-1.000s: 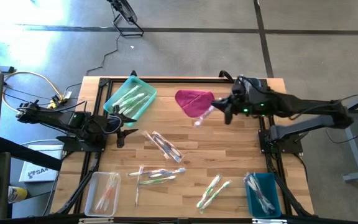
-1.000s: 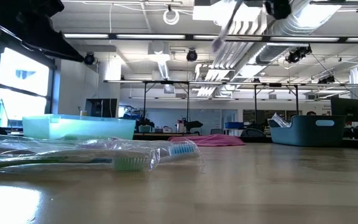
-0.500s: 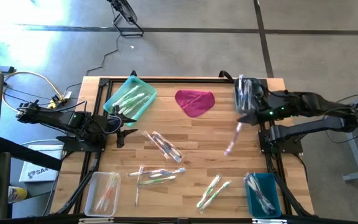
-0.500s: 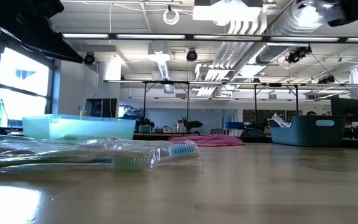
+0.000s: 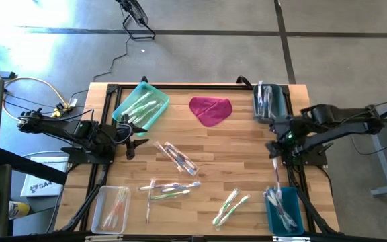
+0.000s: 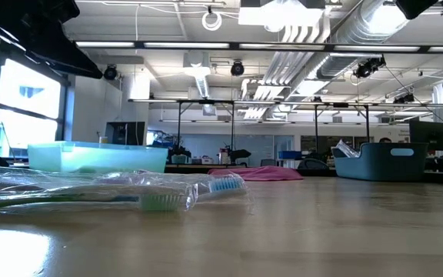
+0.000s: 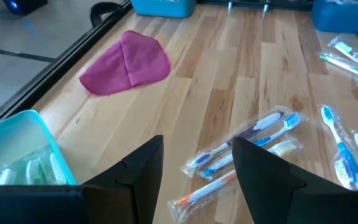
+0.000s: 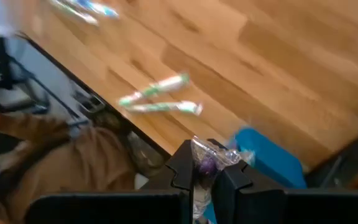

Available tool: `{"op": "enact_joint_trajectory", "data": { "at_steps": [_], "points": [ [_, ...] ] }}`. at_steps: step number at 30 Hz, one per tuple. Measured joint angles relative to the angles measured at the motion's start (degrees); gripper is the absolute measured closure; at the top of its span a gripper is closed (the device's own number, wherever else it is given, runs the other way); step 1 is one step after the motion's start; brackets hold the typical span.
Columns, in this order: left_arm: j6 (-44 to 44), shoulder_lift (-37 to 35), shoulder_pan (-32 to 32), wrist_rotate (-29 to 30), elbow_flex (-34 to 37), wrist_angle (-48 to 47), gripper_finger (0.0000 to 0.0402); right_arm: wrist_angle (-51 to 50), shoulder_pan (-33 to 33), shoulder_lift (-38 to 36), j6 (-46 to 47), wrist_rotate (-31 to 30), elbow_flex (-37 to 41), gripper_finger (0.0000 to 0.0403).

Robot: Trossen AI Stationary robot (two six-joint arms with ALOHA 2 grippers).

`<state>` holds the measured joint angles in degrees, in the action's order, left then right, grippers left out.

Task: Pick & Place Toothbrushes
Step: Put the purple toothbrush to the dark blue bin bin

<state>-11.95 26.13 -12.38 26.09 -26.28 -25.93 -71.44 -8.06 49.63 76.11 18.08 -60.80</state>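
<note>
The right hand (image 5: 276, 156), pinching a wrapped toothbrush (image 8: 205, 167) (slippery film), could drop it short of the dark blue bin (image 5: 294, 202).

Wrapped toothbrushes scattered over the worktop (image 5: 240, 151) and sorted into bins

Loose ones lie flat in clear wrappers: a crossed bunch (image 5: 177, 158) mid-worktop, a blue and green cluster (image 5: 170, 190) nearer the front, a green pair (image 5: 230, 206) to its right. Others fill the teal tray (image 5: 141, 104), clear bin (image 5: 113, 207), blue bin (image 5: 284, 210) and dark bin (image 5: 266, 101). One purple-headed brush (image 8: 205, 167) hangs pinched in the right gripper's (image 8: 205, 180) fingers above the blue bin.
</note>
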Motion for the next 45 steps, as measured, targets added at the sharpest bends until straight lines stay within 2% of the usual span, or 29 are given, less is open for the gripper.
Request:
{"op": "enact_joint_trajectory", "data": {
  "at_steps": [12, 19, 24, 32, 39, 45],
  "points": [
    [-0.35, 0.02, 0.0, 0.0, 0.0, 0.0, 0.0215, -0.1, -23.58, 10.82, 14.28, -7.84, 0.0, 0.0385],
    [-0.35, 0.02, 0.0, 0.0, 0.0, 0.0, 0.0215, 2.04, -32.77, 17.48, 23.93, -10.91, 0.0, 0.0385],
    [-0.35, 0.02, 0.0, 0.0, 0.0, 0.0, 0.0215, 4.13, -35.93, 21.77, 27.28, -12.34, 0.0, 0.0385],
    [-0.35, 0.04, 0.0, 0.02, 0.0, 0.0, 0.0215, 4.79, -37.86, 27.36, 30.65, -6.96, 0.0, 0.0385],
    [-0.35, 0.04, 0.0, 0.02, 0.0, 0.02, 0.0215, 6.74, -38.6, 30.02, 30.62, -11.02, 0.0, 0.0385],
    [-0.36, 0.04, 0.0, 0.02, 0.0, 0.02, 0.0215, 6.35, -38.6, 32.82, 29.43, -10.27, 0.02, 0.0385]
  ]
}}
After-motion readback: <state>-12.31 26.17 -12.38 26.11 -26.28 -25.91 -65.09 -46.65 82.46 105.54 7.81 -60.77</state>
